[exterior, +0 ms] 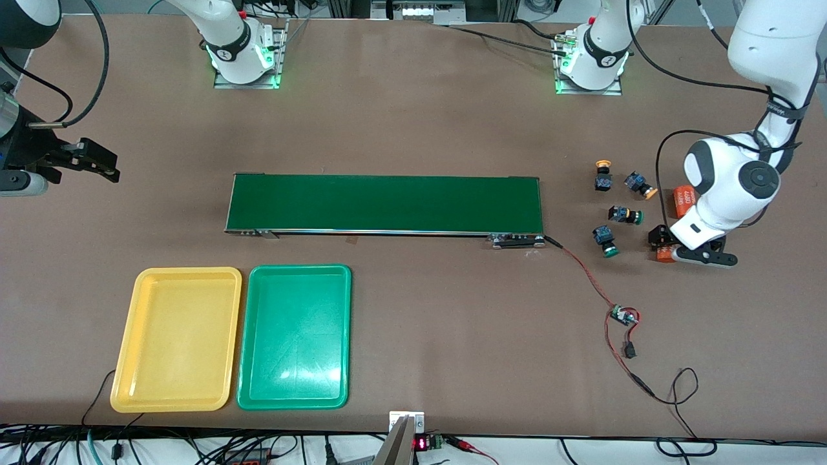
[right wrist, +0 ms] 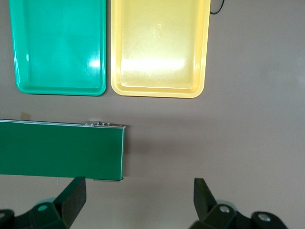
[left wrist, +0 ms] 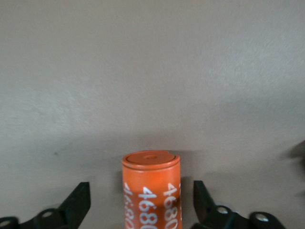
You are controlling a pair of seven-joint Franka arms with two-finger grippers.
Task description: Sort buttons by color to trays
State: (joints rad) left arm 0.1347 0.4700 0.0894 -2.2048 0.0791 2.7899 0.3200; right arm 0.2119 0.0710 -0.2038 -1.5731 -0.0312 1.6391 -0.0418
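Four buttons lie on the table by the conveyor's end nearest the left arm: two yellow-orange capped ones [exterior: 603, 174] [exterior: 641, 185] and two green capped ones [exterior: 625, 214] [exterior: 605, 240]. My left gripper [exterior: 669, 250] [left wrist: 140, 188] is low beside them, open around an orange cylinder [exterior: 664, 255] [left wrist: 151, 191] printed "4680", with a gap on each side of it. My right gripper [exterior: 103, 165] [right wrist: 138, 183] hangs open and empty over the table past the conveyor's other end. The yellow tray [exterior: 176, 339] [right wrist: 159, 47] and the green tray [exterior: 294, 336] [right wrist: 59, 45] lie side by side with nothing in them.
A long dark-green conveyor belt [exterior: 386, 204] [right wrist: 59, 148] crosses the middle of the table. A second orange cylinder [exterior: 683, 200] lies by the left arm's wrist. A red cable with a small circuit board [exterior: 623, 316] runs from the conveyor toward the front edge.
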